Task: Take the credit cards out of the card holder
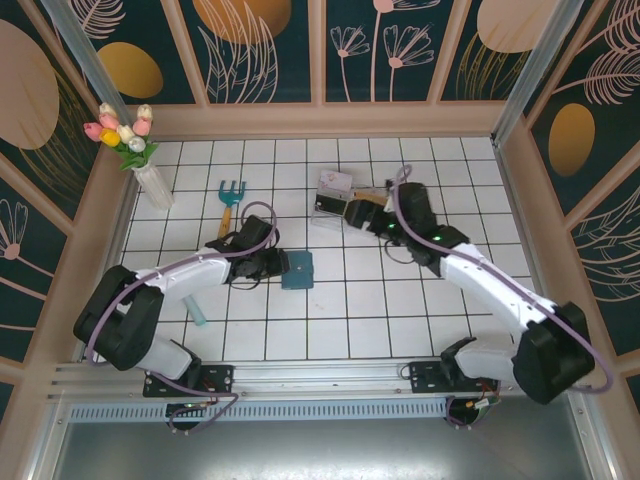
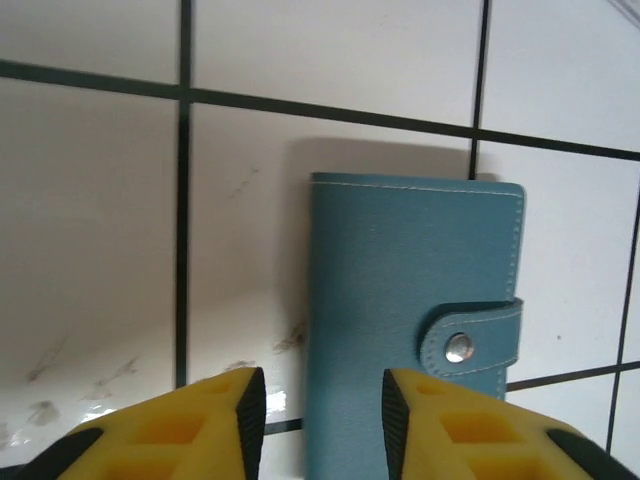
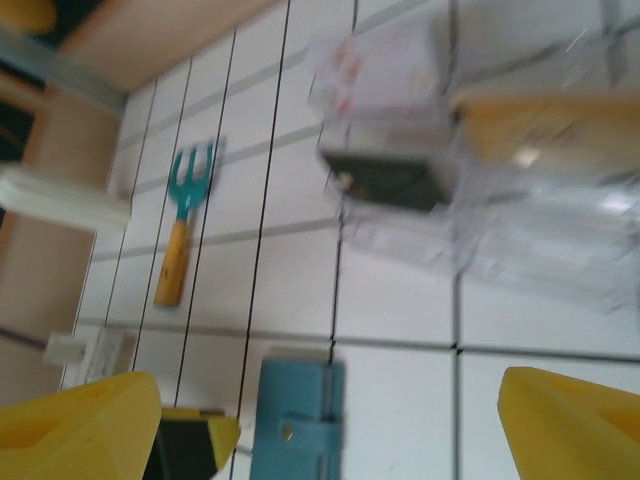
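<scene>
Clasped card holder point(image 2: 400, 270), left pincer point(image 2: 322, 400) narrow, right pincer point(image 3: 325, 425) wide, rake point(image 3: 185, 215), clear box point(image 3: 520, 220) beyond

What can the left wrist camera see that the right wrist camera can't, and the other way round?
Extra in the left wrist view: the open gap between the left pincer's yellow fingers, by the near end of the card holder, plus the white stitching along its edge and grey scuffs on the tiles. Extra in the right wrist view: the right pincer, open wide, a teal hand rake with a wooden handle, and a blurry clear plastic box. Both: part of the left pincer, and the closed teal card holder with its silver snap, lying on the white tiled table.
</scene>
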